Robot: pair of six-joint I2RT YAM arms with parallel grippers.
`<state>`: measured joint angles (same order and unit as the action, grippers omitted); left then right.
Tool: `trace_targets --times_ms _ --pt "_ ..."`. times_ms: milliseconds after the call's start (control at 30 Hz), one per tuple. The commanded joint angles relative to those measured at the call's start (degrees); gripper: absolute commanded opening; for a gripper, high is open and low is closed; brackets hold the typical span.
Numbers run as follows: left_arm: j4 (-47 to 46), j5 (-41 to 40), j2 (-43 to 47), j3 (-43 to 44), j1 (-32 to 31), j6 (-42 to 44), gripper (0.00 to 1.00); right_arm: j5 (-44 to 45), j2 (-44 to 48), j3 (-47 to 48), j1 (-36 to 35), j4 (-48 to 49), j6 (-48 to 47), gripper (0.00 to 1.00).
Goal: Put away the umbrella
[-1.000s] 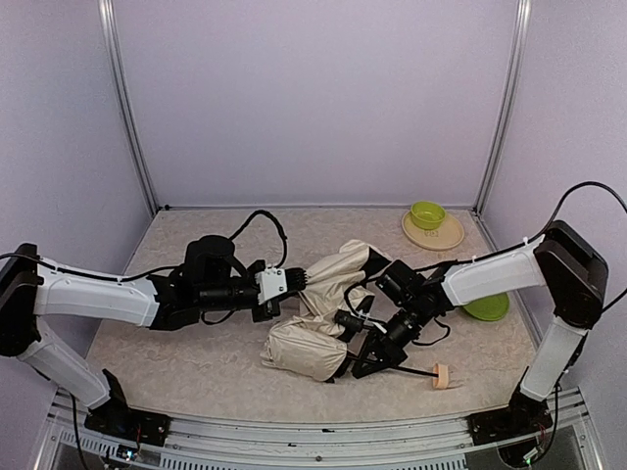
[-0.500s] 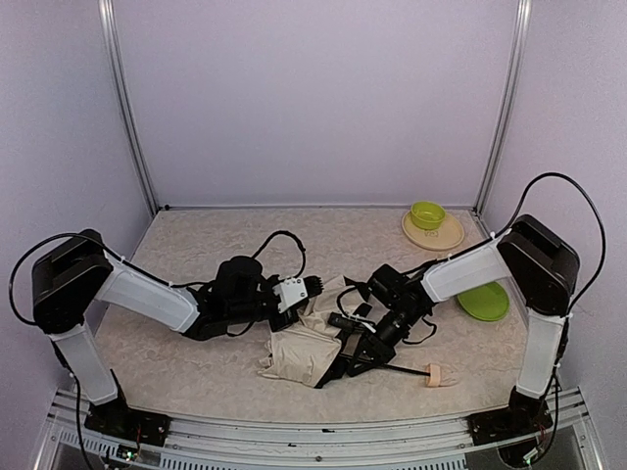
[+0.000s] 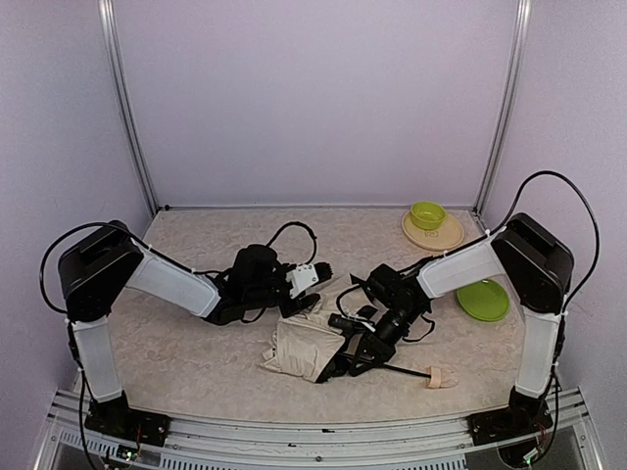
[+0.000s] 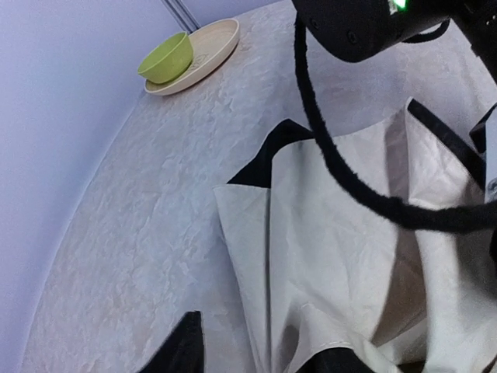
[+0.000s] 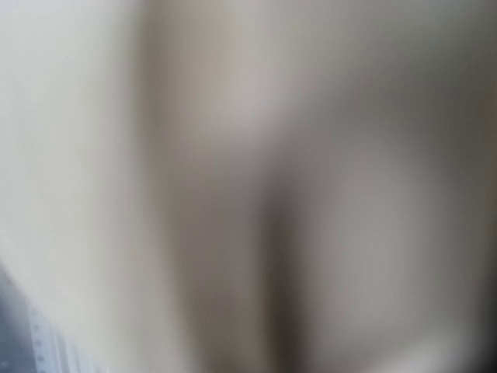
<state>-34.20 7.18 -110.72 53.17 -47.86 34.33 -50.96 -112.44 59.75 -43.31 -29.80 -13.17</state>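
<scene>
The worktop (image 3: 186,343) is a beige, marbled surface enclosed by pale walls.

The left arm (image 3: 167,279) reaches from the near left corner toward the centre. The right arm (image 3: 470,266) reaches from the near right corner toward the centre.

The umbrella (image 3: 299,348) lies collapsed on the worktop, near centre, between the two arms. Its long axis runs roughly left to right and angles slightly toward the near edge at the right. The crumpled cream canopy, with black lining showing at the folds, forms the left end. The thin black shaft (image 3: 407,370) extends right from it, so the beige handle (image 3: 441,376) points right and near.

A green dish (image 3: 485,299) lies at the right edge. A cream plate (image 3: 446,235) sits in the far right corner and carries a green bowl (image 3: 427,213).

Left end effector (image 3: 315,278): located just beyond the far edge of the canopy. In the left wrist view its dark fingers (image 4: 185,348) stand well apart with cream fabric lying between them. State: released.

Right end effector (image 3: 353,357): pressed down at the junction of canopy and shaft. The right wrist view shows only blurred cream fabric. State: cannot be determined.
</scene>
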Motion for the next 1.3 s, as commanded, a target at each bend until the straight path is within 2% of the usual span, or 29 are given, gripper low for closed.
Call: trace_targets --times_ms 0,67,133,333,400,500,567,633,733,833,933,1067,1167,1267 --pt "3.74 -5.99 5.85 0.33 2.72 -1.14 0.6 4.0 -3.16 -0.3 0.69 -3.15 0.75 0.0" --pt "5.83 -10.97 8.39 0.76 3.44 -0.91 0.75 3.83 -3.23 -0.52 1.08 -2.46 1.24 0.0" --pt "7.38 -17.23 10.45 2.02 3.62 -0.4 0.84 3.76 -3.11 -0.52 1.21 -2.45 1.52 0.0" --pt "20.32 -26.24 17.84 7.75 1.61 -0.45 0.91 3.47 -3.06 0.31 1.3 -3.0 1.46 0.0" --pt "26.26 -25.13 21.95 7.32 -2.3 -0.26 0.87 3.17 -3.34 0.67 1.32 -3.34 1.12 0.0" --pt "37.88 -15.31 27.25 5.01 -10.54 1.59 0.8 3.02 -4.02 1.79 1.31 -4.27 0.61 0.0" --pt "43.14 -9.64 29.84 1.28 -15.65 4.05 0.83 2.85 -4.42 2.52 1.31 -4.99 0.21 0.0" --pt "43.28 -9.9 31.47 -3.84 -20.04 5.21 0.9 2.69 -4.62 2.96 1.3 -5.32 -0.08 0.0" --pt "41.84 -10.41 30.45 -7.6 -21.04 6.13 0.99 2.46 -4.84 3.72 1.3 -5.86 -0.62 0.0" --pt "40.2 -10.27 27.52 -7.05 -20.26 8.11 0.99 2.66 -5.31 4.78 1.3 -6.78 -1.08 0.0" --pt "42.83 -8.2 22.58 -4.8 -19.53 9.2 0.99 2.61 -5.47 5.27 1.3 -7.18 -1.47 0.0" --pt "43.9 -10.26 16.7 -4.14 -19.28 10.84 0.99 2.42 -5.17 5.26 1.3 -7.66 -2.37 0.0" --pt "45.16 -7.15 13.59 -3.25 -18.3 10.84 0.98 2.34 -4.79 5.19 1.3 -8.13 -3.05 0.0" --pt "45.54 -8.64 10.06 -2.34 -17.06 10.18 0.95 1.02 -4.02 5.23 1.3 -7.75 -3.36 0.0"
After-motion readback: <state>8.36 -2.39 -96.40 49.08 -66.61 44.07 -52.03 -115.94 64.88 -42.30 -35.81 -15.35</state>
